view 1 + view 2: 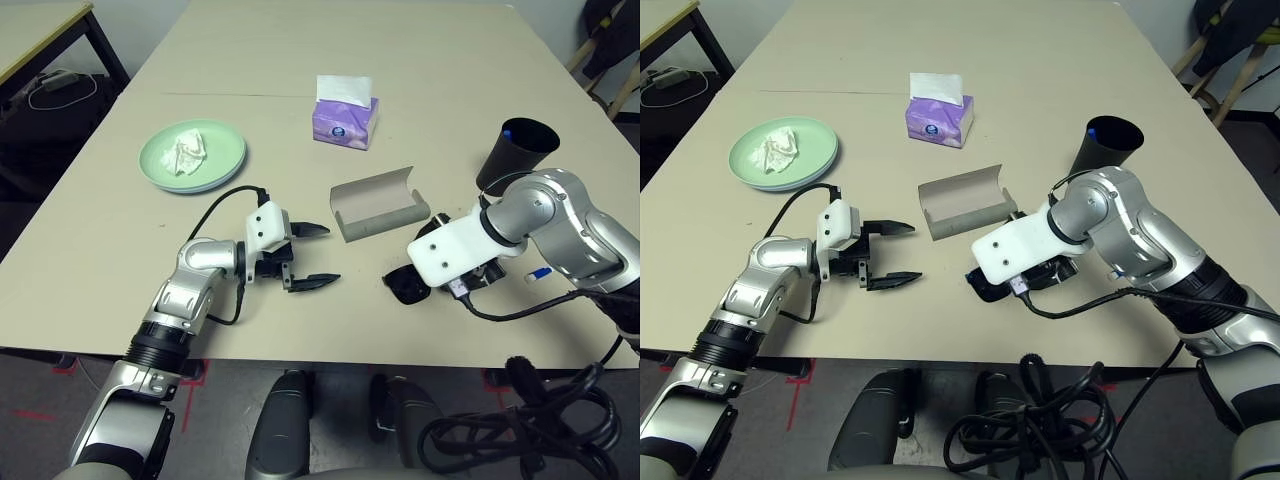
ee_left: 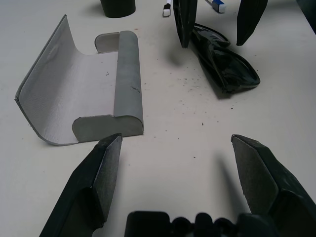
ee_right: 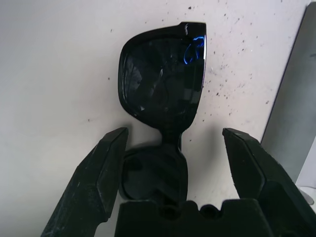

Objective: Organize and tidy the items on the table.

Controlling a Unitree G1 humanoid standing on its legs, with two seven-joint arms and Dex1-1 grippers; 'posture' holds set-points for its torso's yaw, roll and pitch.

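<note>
Currently, step in hand: we judge it to be getting the black sunglasses into the grey glasses case.
Right gripper: our jaws stand wide apart, pointing steeply down, straddling the sunglasses' bridge; nothing held.
Sunglasses: folded, lying flat on the beige table under our right gripper, just beside the case's near right end.
Glasses case: open, lid flap curled upward, tray empty; it lies mid-table between our two grippers.
Left gripper: jaws fully spread, roughly level, aimed toward the case and holding nothing.
Technique: we should descend squarely over the bridge and close on the frame edges, not the lenses; then lift clear before crossing the case lip.
Support: our left gripper looks placed to steady the case if it slides.
Risk: the frame may pivot if caught off-centre.
Other items: crumpled tissue on stacked green-over-blue plates; pen beside our right arm; black cup at the right; purple tissue box beyond the case.
</note>
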